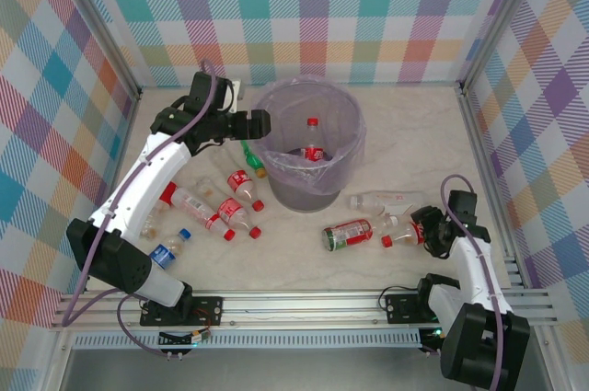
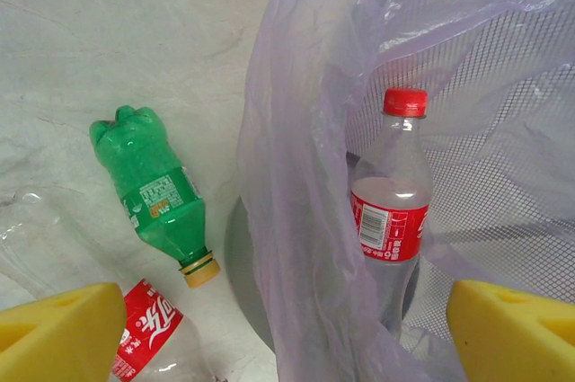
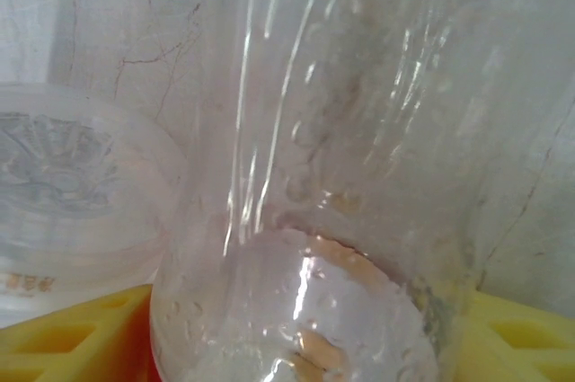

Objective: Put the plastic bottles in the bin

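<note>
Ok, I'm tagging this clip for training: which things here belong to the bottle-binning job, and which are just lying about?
Job:
bin
bottle inside it
green bottle
blue-labelled bottle
red-labelled bottles left of the bin
bottles right of it

Lying about:
nothing

My pale marbled desk (image 1: 294, 271) carries the bin (image 1: 313, 196) near its middle. Plastic bottles (image 1: 241, 216) lie on their sides left and right of it, a green bottle (image 1: 251, 155) just beside its left wall.
</note>
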